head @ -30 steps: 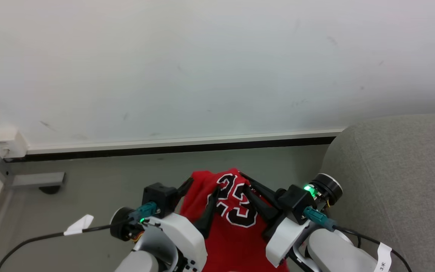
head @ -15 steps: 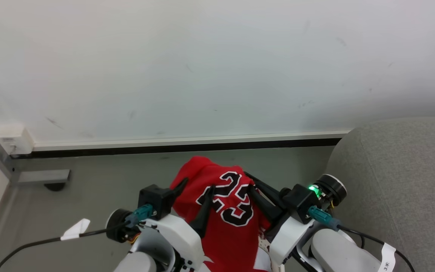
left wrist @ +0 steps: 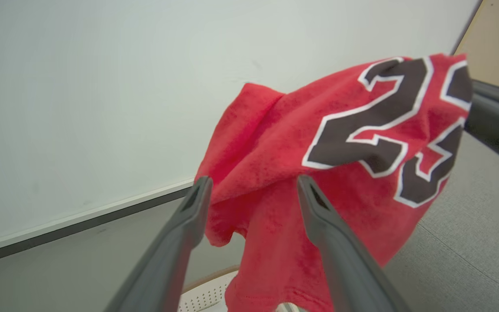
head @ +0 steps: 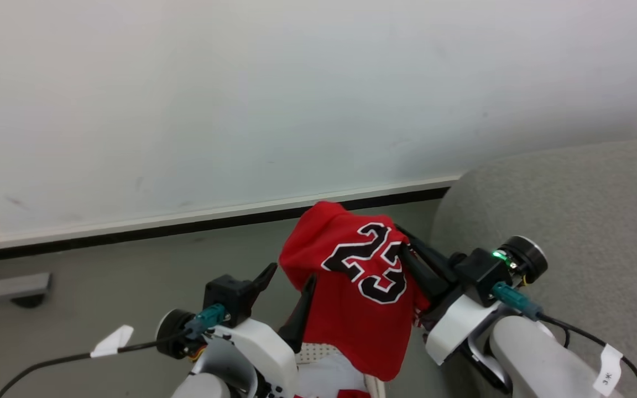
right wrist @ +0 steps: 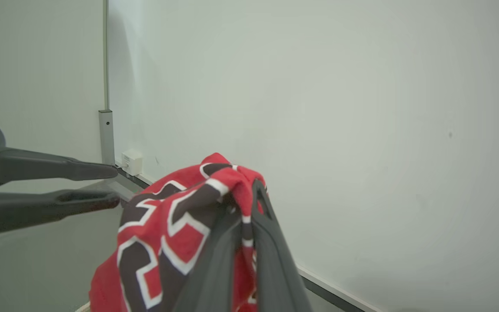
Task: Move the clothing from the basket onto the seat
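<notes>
White wall (head: 241,83) behind; right gripper (right wrist: 245,195) pinches clothing (head: 363,315) (left gripper (left wrist: 254,180) spread).

Clothing (head: 360,276) hangs pinched in R gripper (right wrist: 247,195), over basket (head: 318,354) at near edge. L gripper (head: 291,273) just left of it, fingers spread. Seat (head: 573,210) on right. Wall (head: 241,99) far behind, floor (head: 130,265) btwn.

- Grey floor (head: 130,260), smooth, meets the wall at a white skirting (head: 186,214) with a dark strip under it.
- Grey sofa (head: 573,210) stands on it at the right.
- Basket (left wrist: 206,297): only a perforated edge shows, low down.
- Grey bar (head: 6,286) on a dark foot, far left.
</notes>
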